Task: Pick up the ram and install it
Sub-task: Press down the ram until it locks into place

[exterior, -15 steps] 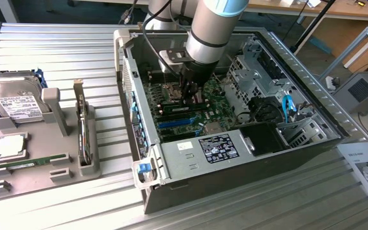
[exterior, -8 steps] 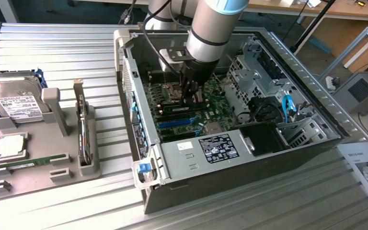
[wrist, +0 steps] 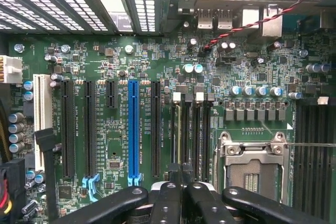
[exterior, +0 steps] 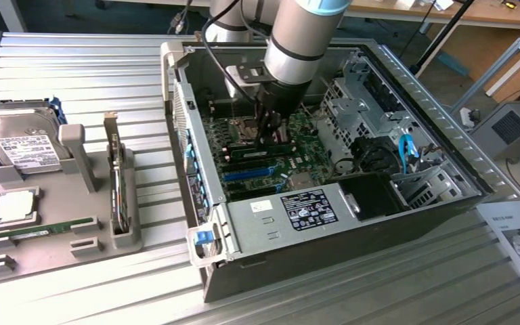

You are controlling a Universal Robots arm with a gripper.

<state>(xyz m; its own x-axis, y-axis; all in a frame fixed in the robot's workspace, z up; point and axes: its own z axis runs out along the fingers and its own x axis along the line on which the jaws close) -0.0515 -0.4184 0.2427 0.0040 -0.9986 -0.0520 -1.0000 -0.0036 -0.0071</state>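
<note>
Green RAM stick [wrist: 178, 129] stands edge-up in its motherboard slot [wrist: 185, 129]; your gripper [wrist: 181, 184], fingers pressed together, bears on its top edge to seat it.

We saw the computer case [exterior: 332, 169] lying open on top, so there was room to come in from above. The arm and its gripper [exterior: 270, 139] stood low over the motherboard [wrist: 157, 61], close by the long black slots [wrist: 190, 129]. A metal drive cage [exterior: 359, 108] and black and blue cables [exterior: 395, 152] crowded the exterior view's right. The case walls [exterior: 177, 101] shut in the sides.
</note>
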